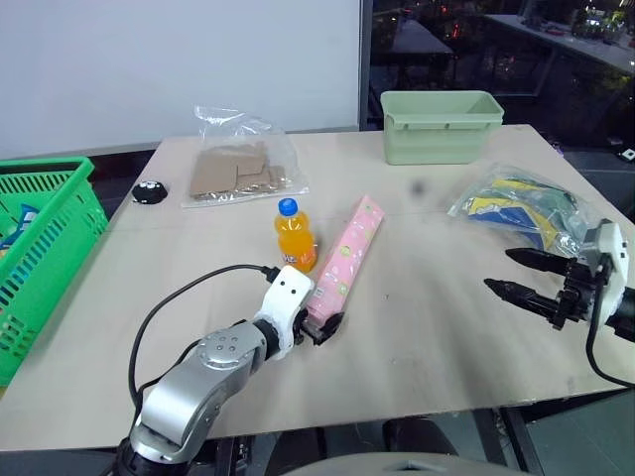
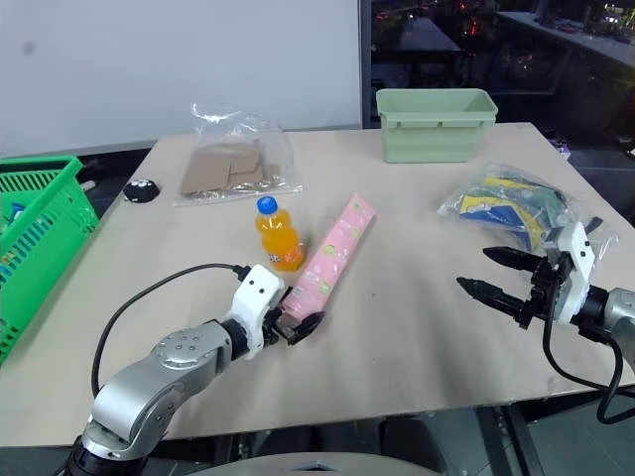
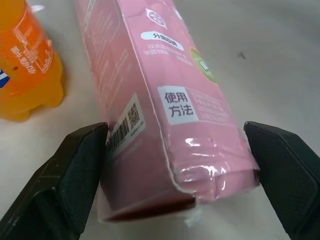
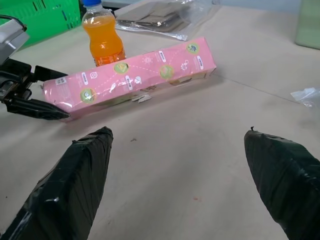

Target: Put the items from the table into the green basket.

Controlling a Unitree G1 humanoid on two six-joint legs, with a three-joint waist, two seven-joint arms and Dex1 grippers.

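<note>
The left arm was seen bent across the table (image 1: 417, 327), its forearm angled forward and slightly downward, so that the left gripper (image 1: 324, 327) was set at the near end of the pink packet (image 1: 347, 256). Its fingers (image 3: 75, 165) were spread wide, one on either side of the packet's end, close to it but not closed on it. The packet was laid flat, just beside the upright orange bottle (image 1: 295, 236). The right arm was held low over the table's right side, its right gripper (image 1: 521, 274) pointed leftward with its fingers (image 4: 82, 170) also spread apart, empty, near a clear bag of packs (image 1: 521, 208). The green basket (image 1: 45, 248) was placed at the table's left edge, well apart from the packet.
</note>
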